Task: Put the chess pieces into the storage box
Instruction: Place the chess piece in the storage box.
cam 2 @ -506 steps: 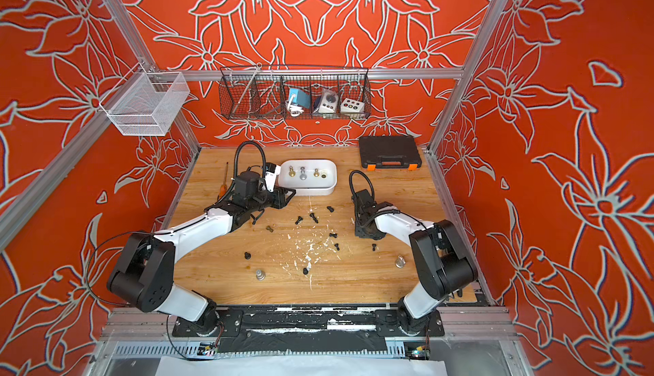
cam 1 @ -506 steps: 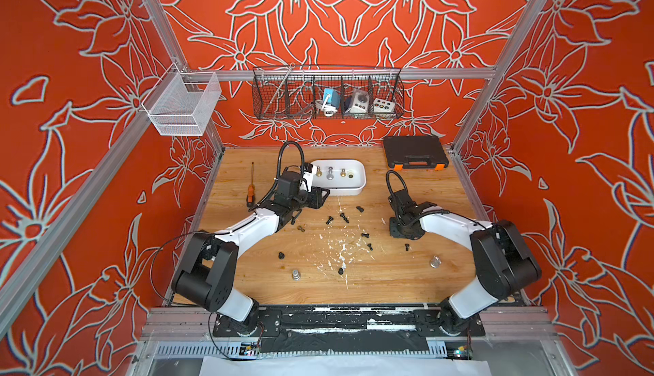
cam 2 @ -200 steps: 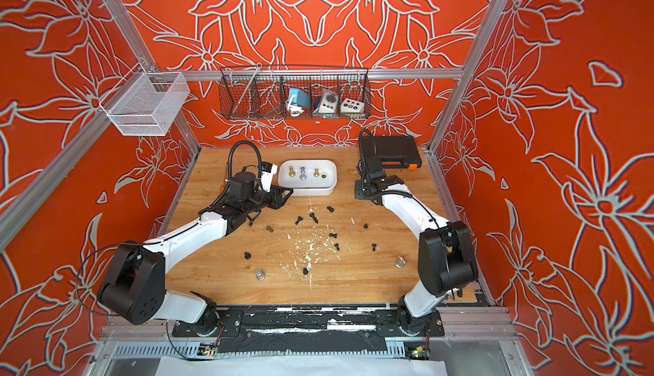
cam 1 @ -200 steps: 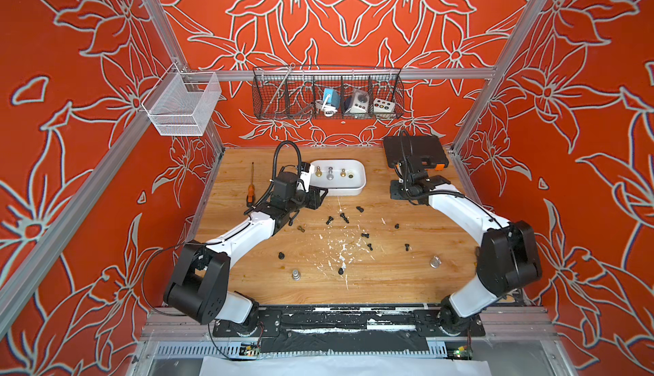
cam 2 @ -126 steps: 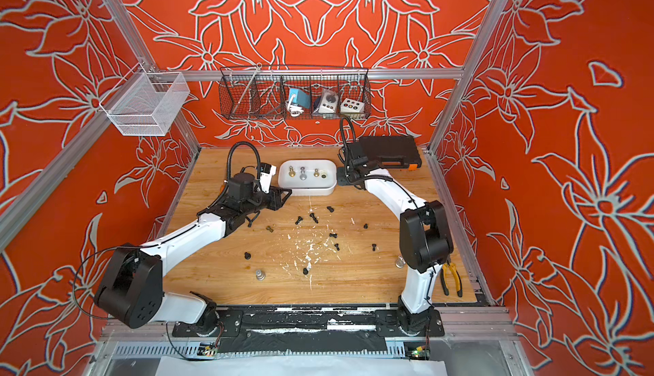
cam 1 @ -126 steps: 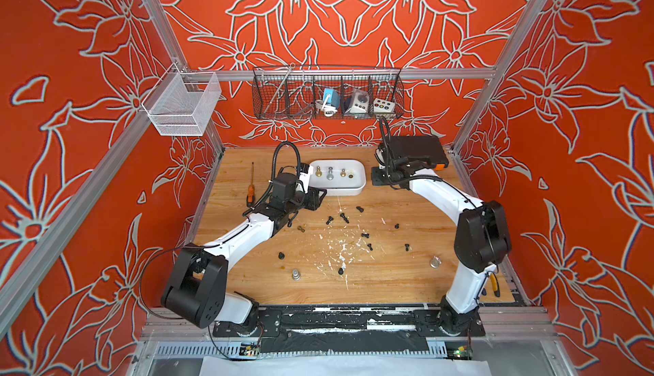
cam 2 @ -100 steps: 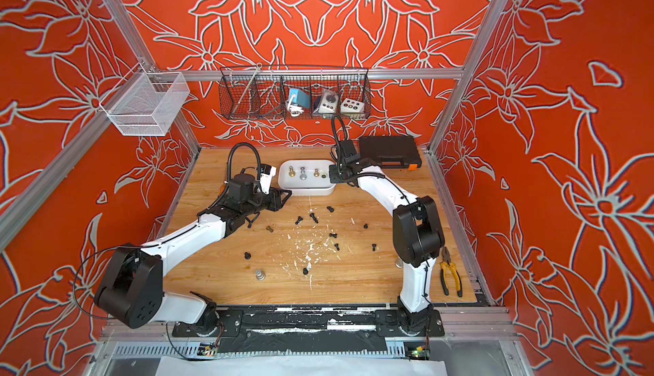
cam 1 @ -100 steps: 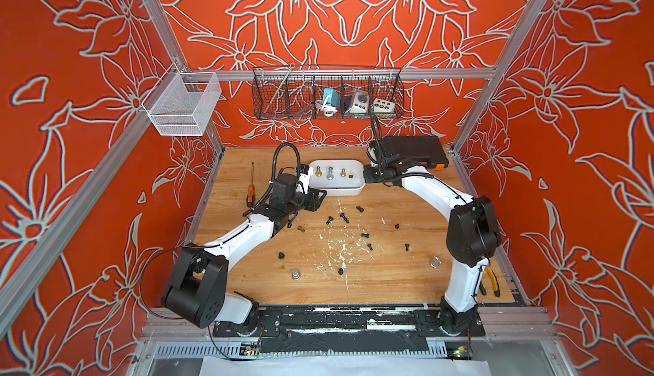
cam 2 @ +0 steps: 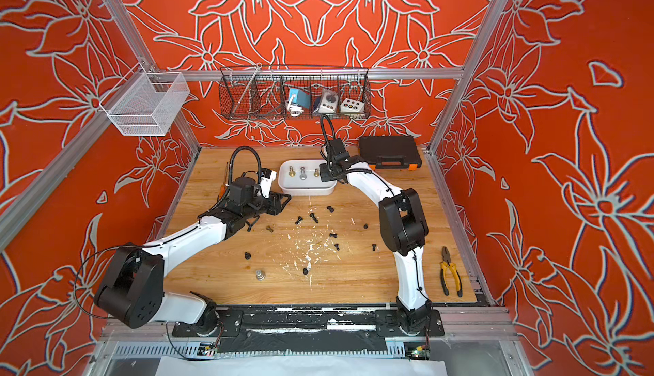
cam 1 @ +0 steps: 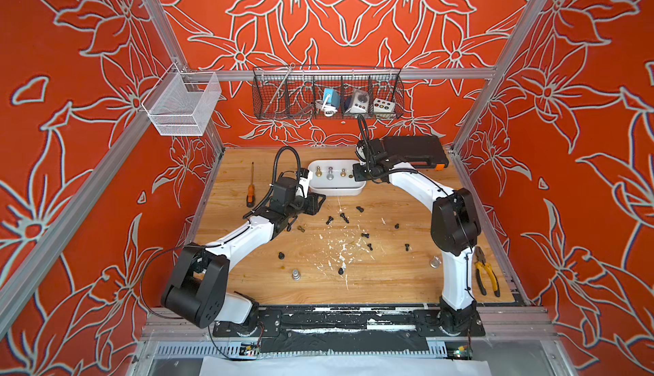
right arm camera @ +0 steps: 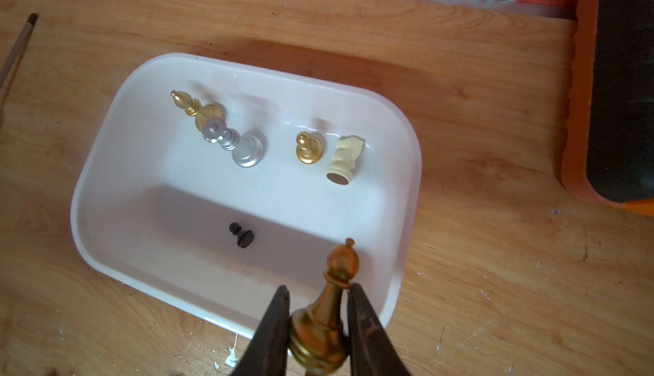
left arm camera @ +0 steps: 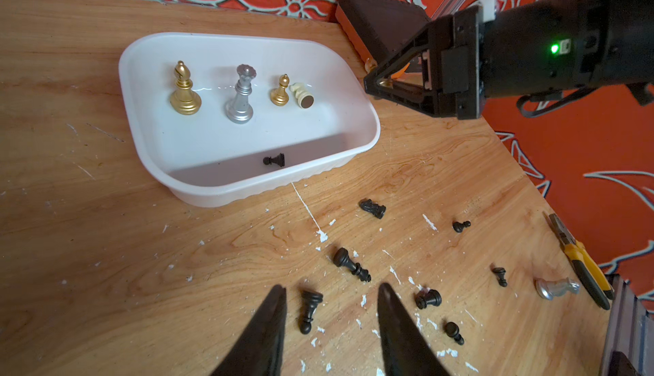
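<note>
Now your right gripper (right arm camera: 318, 287) pinches a gold piece (right arm camera: 331, 307), its long axis along the jaws, head pointing past the tips over the storage box (right arm camera: 148, 165). Your left gripper (left arm camera: 331, 287) is half open and empty, a black piece (left arm camera: 309, 308) lying just below, between its jaws.

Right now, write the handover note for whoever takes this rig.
Right gripper: shut on a gold piece, over the storage box's edge, not released.
Left gripper: open, empty, above a lying black piece on the table.
Done: five pieces in the box: tall gold one, small gold one and silver queen standing, cream knight and black pawn lying.
To do: drop the gold piece, then collect the scattered black pieces, two silver ones, one small brass one.
</note>
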Controlling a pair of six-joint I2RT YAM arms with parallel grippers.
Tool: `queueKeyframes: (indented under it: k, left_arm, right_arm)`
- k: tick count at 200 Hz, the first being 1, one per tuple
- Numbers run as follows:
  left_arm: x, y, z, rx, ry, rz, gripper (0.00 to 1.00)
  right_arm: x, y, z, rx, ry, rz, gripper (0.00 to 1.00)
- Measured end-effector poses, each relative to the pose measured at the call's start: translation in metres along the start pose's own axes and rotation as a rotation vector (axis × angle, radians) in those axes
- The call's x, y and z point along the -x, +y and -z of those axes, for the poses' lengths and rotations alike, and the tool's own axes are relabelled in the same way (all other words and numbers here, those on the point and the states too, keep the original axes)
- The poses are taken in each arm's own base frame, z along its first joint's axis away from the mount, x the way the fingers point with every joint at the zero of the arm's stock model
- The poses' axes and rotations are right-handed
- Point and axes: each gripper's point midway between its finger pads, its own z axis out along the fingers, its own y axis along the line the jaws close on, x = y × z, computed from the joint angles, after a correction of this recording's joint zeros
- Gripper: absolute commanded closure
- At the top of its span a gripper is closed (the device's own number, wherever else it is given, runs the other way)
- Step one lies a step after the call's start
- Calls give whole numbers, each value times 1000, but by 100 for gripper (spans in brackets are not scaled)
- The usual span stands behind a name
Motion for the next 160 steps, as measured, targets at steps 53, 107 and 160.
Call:
queueKeyframes:
  k: [53, 107, 160]
  left_arm:
    - [-3, 1, 0, 0, 1, 5, 57]
    - [-4, 1, 0, 1, 3, 6, 57]
    - [-4, 1, 0, 1, 2, 8, 57]
  right_arm:
    - [0, 5, -8, 14, 9, 15, 66]
    - [0, 7, -7, 22, 12, 22, 59]
    - [-1, 7, -7, 22, 16, 22, 58]
